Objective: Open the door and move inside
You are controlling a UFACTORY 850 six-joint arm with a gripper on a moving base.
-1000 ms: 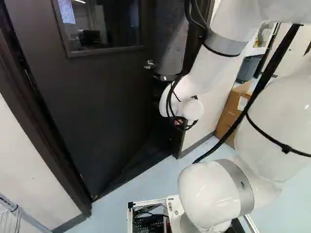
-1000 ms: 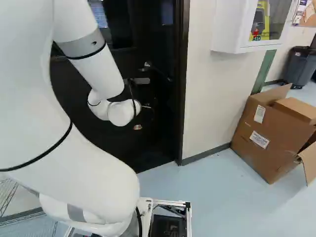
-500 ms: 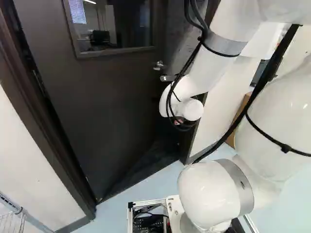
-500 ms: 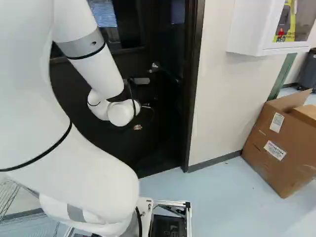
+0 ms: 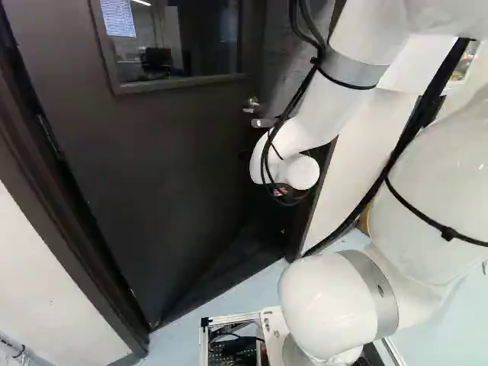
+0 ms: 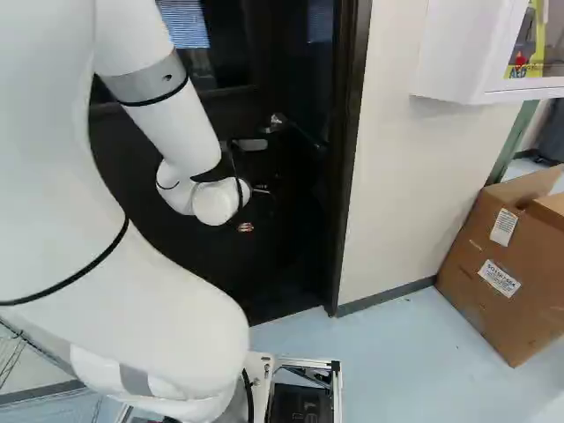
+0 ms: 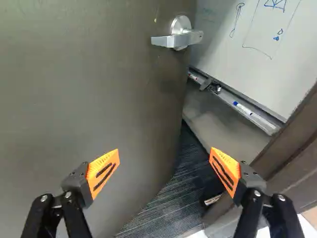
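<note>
Gripper fingers stand wide, their orange pads well apart. One finger is in front of the broad face of the dark door, the other in front of the brown door frame; whether either touches, I cannot tell. Between and beyond them, dark ribbed flooring shows in the gap from door to frame. The door stands partly open. Its silver lever handle is ahead of the gripper, close to the door's free edge.

Past that edge hangs a whiteboard with drawn lines, some in blue. Along its lower edge runs a tray with a blue-capped marker on it.

Back from the gripper, the white arm reaches forward with black cables strapped along it. In the left base view, the door fills much of the left and middle, with a glass window in its upper part. At the foot of the right base view, a metal base frame stands beside the arm's lowest joint.

Right of the doorway in the right base view is a pale wall, with a white wall cabinet mounted on it. Below and to the right of the cabinet, a cardboard box with white labels rests on the pale blue floor. Wire shelving shows at that view's lower left.
</note>
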